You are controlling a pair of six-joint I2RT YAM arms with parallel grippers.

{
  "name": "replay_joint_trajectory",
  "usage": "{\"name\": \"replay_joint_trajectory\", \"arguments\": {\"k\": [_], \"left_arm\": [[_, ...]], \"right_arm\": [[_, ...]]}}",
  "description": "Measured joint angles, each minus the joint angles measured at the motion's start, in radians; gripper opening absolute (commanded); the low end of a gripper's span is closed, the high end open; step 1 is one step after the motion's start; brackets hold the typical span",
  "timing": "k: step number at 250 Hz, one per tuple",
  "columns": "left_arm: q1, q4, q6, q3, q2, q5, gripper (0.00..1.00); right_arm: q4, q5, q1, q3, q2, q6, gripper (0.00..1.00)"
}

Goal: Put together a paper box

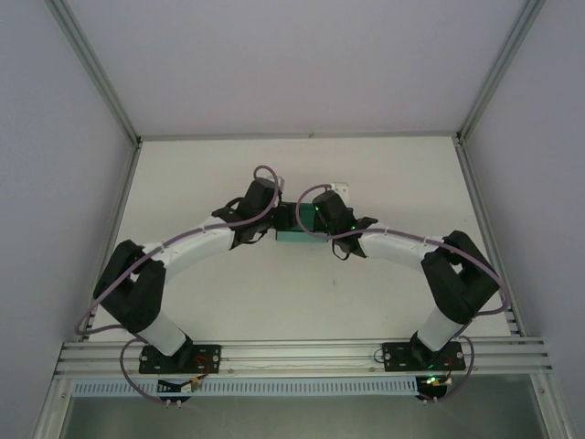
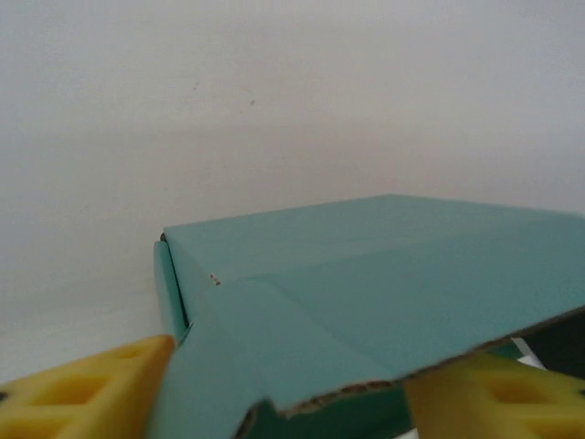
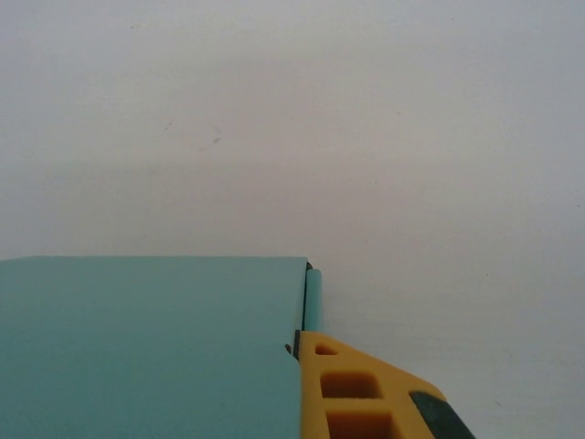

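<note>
Left hand (image 2: 291,366), fingers wide, is straddling the teal-green thin-card paper box (image 2: 393,265), seemingly nearly formed, 1 flap (image 2: 265,338) loose; right hand (image 1: 315,219) grip untellable.

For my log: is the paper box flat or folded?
Folded: the paper box has a top panel meeting a side wall.

Paper box (image 1: 294,238) mostly covered from above; wrist views crop it at frame edges; right hand's grip indiscernible.

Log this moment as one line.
paper box: partly folded | left gripper: astride a flap | right gripper: at box edge | grips: left no, right unclear
</note>
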Motion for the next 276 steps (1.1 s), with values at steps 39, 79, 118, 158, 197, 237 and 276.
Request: {"name": "replay_joint_trajectory", "arguments": {"k": [39,79,118,158,197,237,276], "left_arm": [[-0.001,-0.08,-0.014,0.001,-0.095,-0.007,1.0],[0.022,-0.211,-0.061,0.051,-0.134,-0.047,1.0],[0.116,-0.257,-0.142,0.124,-0.122,0.004,1.0],[0.18,-0.25,-0.202,0.168,-0.029,0.1,0.98],[0.184,-0.223,-0.247,0.124,0.063,0.206,0.87],[0.184,-0.171,-0.29,-0.013,0.065,0.266,0.81],[0.184,-0.109,-0.327,-0.085,0.065,0.283,0.73]], "right_arm": [[0.067,0.012,0.01,-0.044,0.0,-0.018,0.04],[0.142,0.024,0.025,-0.09,-0.006,-0.047,0.06],[0.221,0.034,0.043,-0.143,-0.016,-0.069,0.07],[0.306,0.067,0.082,-0.198,-0.016,-0.099,0.11],[0.335,0.077,0.113,-0.235,-0.016,-0.117,0.13],[0.335,0.077,0.13,-0.27,-0.016,-0.117,0.15],[0.332,0.077,0.145,-0.29,-0.016,-0.116,0.19]]}}
